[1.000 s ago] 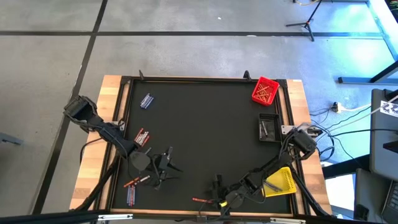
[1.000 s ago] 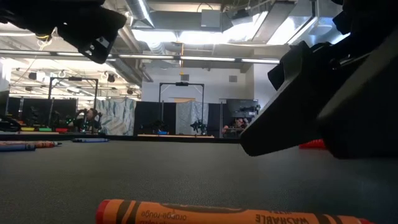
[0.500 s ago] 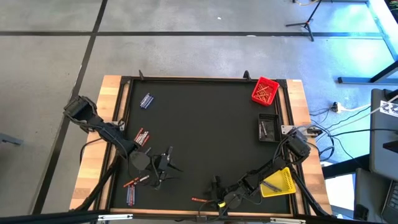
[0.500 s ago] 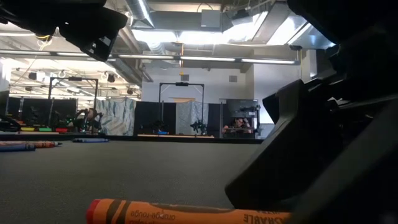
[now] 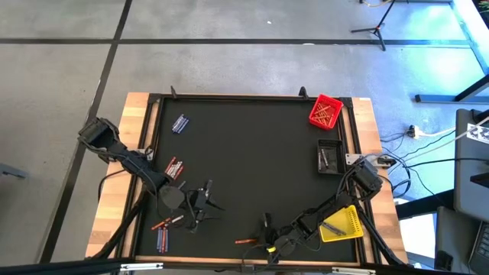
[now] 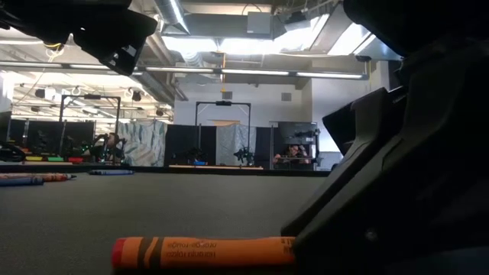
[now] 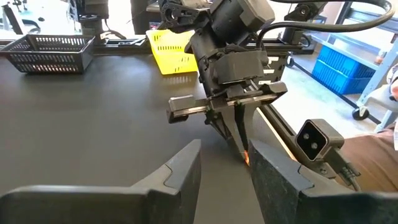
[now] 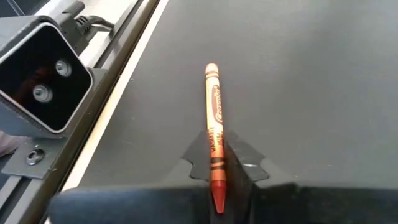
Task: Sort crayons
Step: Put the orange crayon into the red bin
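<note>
Where right hand [image 8: 217,180] pinches | orange crayon [image 8: 214,134], black-banded, flat on mat

Even, bright overhead light fills the scene, and the dark counter [image 5: 244,160] returns almost no glare. At table height, ceiling strip lights [image 6: 229,72] burn white while the near arm bulk [image 6: 412,153] looms as a black, soft-edged silhouette. An orange crayon [image 6: 202,251] lies sharp in the foreground. A cool blue glow tints the floor [image 5: 451,46] at one corner.
</note>
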You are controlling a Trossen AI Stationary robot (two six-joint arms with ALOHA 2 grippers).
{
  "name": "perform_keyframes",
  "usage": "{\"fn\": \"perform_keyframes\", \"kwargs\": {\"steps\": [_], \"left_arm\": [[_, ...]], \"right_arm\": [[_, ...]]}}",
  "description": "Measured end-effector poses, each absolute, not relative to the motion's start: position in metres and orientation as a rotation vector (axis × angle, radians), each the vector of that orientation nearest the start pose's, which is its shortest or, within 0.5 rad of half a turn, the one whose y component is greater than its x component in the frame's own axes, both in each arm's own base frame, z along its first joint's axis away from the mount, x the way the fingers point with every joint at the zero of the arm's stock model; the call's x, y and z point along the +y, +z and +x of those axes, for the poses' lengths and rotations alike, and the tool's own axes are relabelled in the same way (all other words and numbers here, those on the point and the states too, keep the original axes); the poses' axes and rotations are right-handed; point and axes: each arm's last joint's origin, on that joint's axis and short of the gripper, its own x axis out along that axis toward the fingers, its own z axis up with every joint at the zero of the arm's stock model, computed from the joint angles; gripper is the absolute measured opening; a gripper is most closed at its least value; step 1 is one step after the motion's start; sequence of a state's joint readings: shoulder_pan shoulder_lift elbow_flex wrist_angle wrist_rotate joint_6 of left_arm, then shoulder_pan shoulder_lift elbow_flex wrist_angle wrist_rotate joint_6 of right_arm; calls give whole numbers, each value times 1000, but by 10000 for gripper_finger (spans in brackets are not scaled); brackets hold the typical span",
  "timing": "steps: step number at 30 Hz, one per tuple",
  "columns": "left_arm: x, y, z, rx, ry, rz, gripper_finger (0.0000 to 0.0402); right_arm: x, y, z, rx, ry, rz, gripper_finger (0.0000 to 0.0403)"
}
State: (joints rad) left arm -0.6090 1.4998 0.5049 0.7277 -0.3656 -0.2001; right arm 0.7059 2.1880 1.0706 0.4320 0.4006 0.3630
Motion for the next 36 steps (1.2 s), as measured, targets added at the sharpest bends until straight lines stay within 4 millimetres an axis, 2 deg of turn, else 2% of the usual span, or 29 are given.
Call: {"fn": "perform_keyframes", "kwargs": {"steps": [5,11,16,23,30,36], "left_arm": [[-150,169,233,260,-217,-73,126],[-150,169,233,260,-217,-73,126],[-150,169,233,260,-217,-73,126],[-150,169,233,258,-217,-74,126],[-149,170,233,252,-208,-75,126],[-150,170,232,254,-219,-76,126]], "right_arm": [[255,65,317,621,175,-14,23],[255,75,317,602,172,-15,25],[252,92,313,621,170,-64,17],[242,121,304,672,106,-84,29],[238,134,298,705,99,-98,22],[236,162,279,765,127,-81,27]]}}
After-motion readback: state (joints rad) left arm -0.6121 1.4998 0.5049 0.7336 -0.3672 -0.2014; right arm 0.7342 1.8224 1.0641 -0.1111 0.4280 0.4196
